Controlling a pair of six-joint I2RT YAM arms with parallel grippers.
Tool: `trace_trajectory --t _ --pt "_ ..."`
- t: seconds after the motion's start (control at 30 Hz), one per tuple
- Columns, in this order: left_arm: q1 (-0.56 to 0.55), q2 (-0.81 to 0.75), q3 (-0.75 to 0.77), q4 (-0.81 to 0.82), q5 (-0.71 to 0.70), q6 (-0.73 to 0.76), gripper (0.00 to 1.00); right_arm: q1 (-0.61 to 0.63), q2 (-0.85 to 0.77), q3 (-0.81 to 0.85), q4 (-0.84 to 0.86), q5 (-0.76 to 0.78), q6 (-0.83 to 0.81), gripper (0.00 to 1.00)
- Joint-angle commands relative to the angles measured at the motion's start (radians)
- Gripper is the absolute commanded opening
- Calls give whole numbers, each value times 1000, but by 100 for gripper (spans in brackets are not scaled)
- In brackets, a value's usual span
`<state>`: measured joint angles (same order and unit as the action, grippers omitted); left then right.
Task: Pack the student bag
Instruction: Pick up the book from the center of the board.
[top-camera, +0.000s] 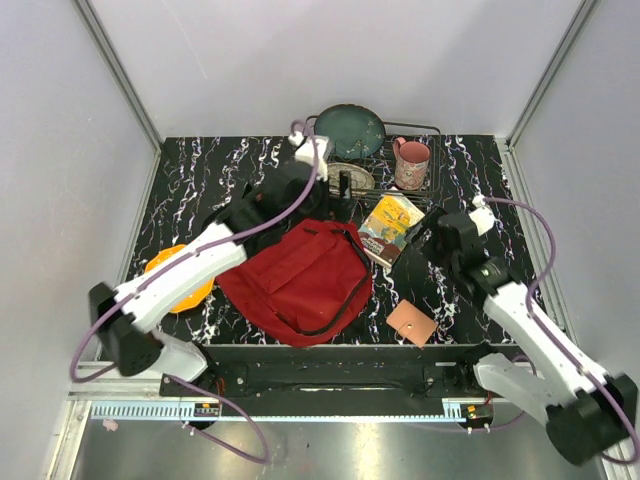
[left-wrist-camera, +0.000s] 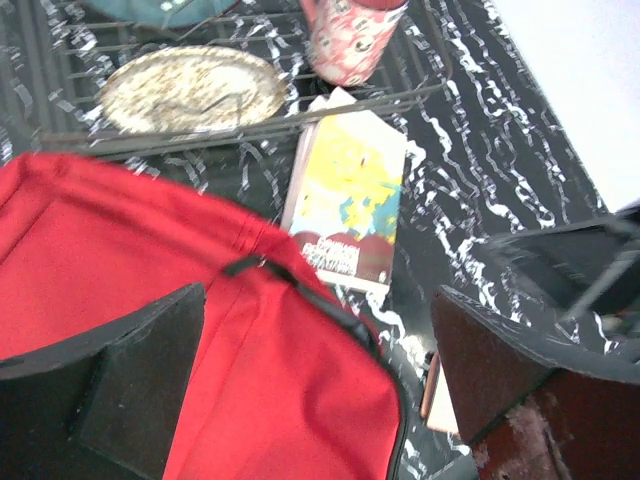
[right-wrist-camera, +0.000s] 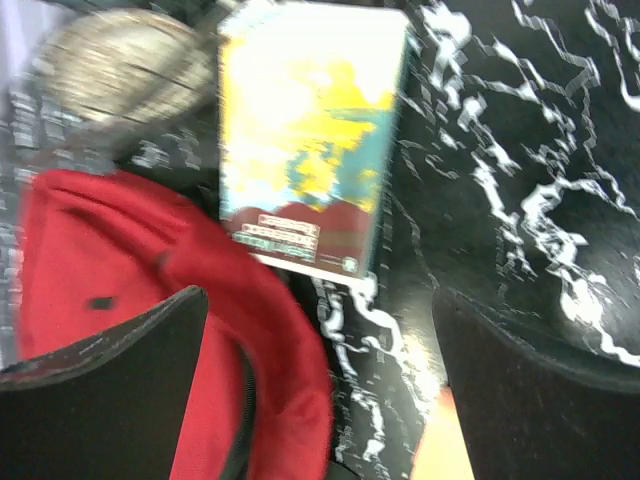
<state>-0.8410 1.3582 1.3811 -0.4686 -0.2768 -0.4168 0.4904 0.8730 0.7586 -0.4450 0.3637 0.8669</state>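
left fingers (left-wrist-camera: 130, 400): wide apart, holding nothing, hanging over the far edge of the bag (top-camera: 295, 275)
right fingers (right-wrist-camera: 110, 400): wide apart, holding nothing, above the worktop (top-camera: 200, 170) with the near end of the book (top-camera: 390, 228) between and beyond them
bag: flat at the middle of the worktop, red cloth slack; black zipper trim runs down its right side. Cannot tell whether the mouth is open, and nothing shows inside
book: flat on the worktop just beside the bag's far right corner; not in the bag
tan pad (top-camera: 411, 322): flat near the front edge, right of the bag and apart from it; not packed
orange disc (top-camera: 158, 266): left of the bag, partly under the left arm; cannot tell what it is
rack (top-camera: 432, 128): at the back, holding a green plate (top-camera: 350, 130), a speckled plate (top-camera: 350, 177) and a pink mug (top-camera: 411, 163)
done: nothing visibly packed
left: probably book and pad go in; if the mouth is shut it must be opened first, likely the left arm's job
next guess: left fingers close on the book
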Motion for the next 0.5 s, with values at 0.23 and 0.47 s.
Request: trace_trajectory --t 0.23,0.47 --pt "74 474 277 294 439 139 99 -347 265 -87 184 -517 -16 100" --pt "118 742 450 231 553 130 99 -397 331 -82 242 -577 -5 100"
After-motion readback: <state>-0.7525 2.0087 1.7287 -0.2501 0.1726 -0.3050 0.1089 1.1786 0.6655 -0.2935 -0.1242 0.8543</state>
